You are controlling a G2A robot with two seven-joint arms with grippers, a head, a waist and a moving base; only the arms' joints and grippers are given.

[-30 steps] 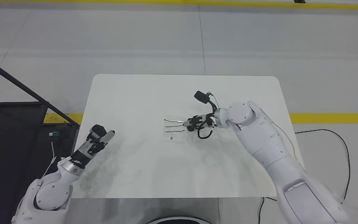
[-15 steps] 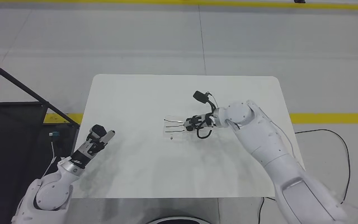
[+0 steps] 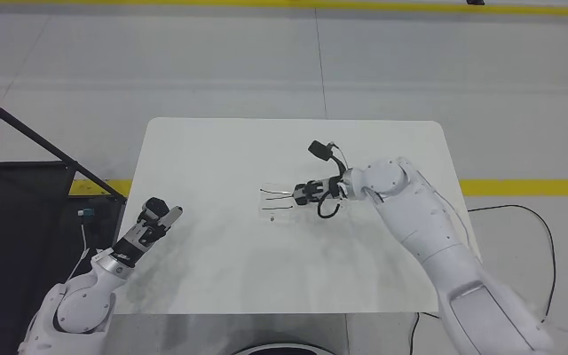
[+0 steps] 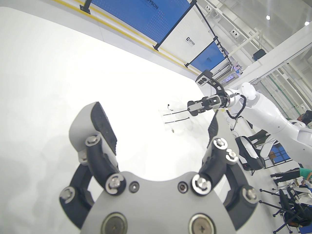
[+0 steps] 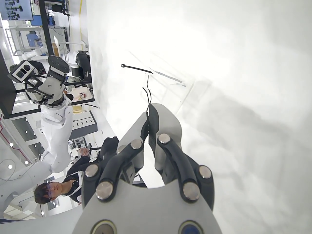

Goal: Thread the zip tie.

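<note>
Right claw [image 5: 149, 109] is clenched on one end of a thin black zip tie [image 5: 147, 91]; the strap is pinched between the pads [image 5: 153, 125] and sticks straight out ahead of the claw. Its free end is seen just beside a clear stand [image 5: 175, 93] near the middle of the white table [image 3: 213, 160]. A second zip tie [image 5: 136, 68] is laid across that stand — head end off the clear edge, the rest seen through the plastic; whether the held strap touches it cannot be told. In the top view the right arm is extended in from the right side of the table, with the claw well above the surface and pointed at the stand. Left claw [image 4: 158, 130] is released, with its fingers [image 4: 103, 125] spread wide; it is held over the left side of the table — well apart from both ties and the stand — and is aimed toward the table's middle.
</note>
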